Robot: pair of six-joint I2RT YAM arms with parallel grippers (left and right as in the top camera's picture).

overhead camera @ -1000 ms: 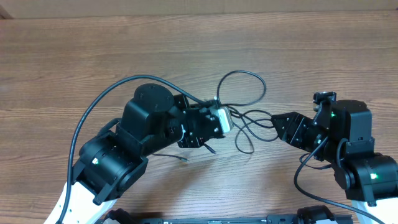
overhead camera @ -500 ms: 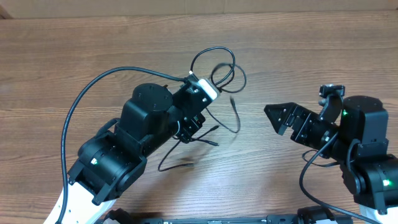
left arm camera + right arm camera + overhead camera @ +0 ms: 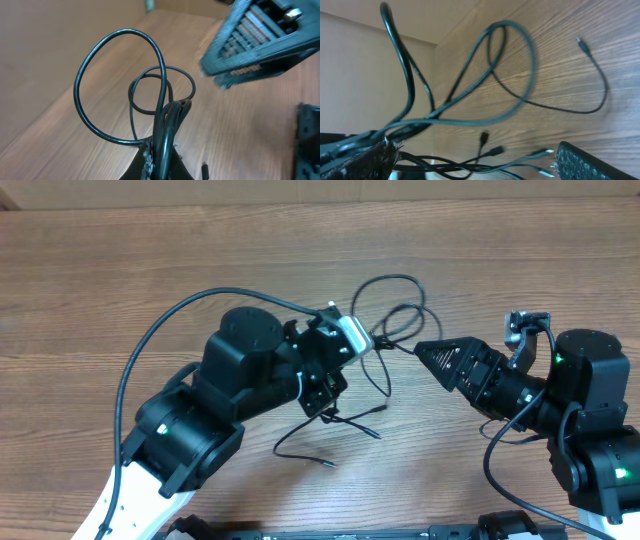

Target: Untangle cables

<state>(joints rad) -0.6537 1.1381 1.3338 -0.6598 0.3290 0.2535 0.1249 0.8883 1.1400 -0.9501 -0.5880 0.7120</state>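
Observation:
The cables (image 3: 395,305) are thin black cords bunched in loops above the table. My left gripper (image 3: 358,340) is shut on the bunch and holds it up; the left wrist view shows the cords (image 3: 150,85) clamped between the fingers (image 3: 162,159). Loose ends with plugs (image 3: 372,432) hang below it onto the wood. My right gripper (image 3: 425,353) points left and its tip is right at the loops. It is open in the right wrist view (image 3: 475,160), with several cords and plugs (image 3: 490,142) lying across the gap between its fingers. It also shows in the left wrist view (image 3: 265,40).
The wooden table (image 3: 120,270) fills the view. A thick black robot cable (image 3: 160,330) arcs from the left arm. A thin cord end with a plug (image 3: 580,42) lies on the wood in the right wrist view.
My left gripper swung up and left with the cables, then came back right. My right gripper rose a little and opened fully, edging slightly left near the loops.

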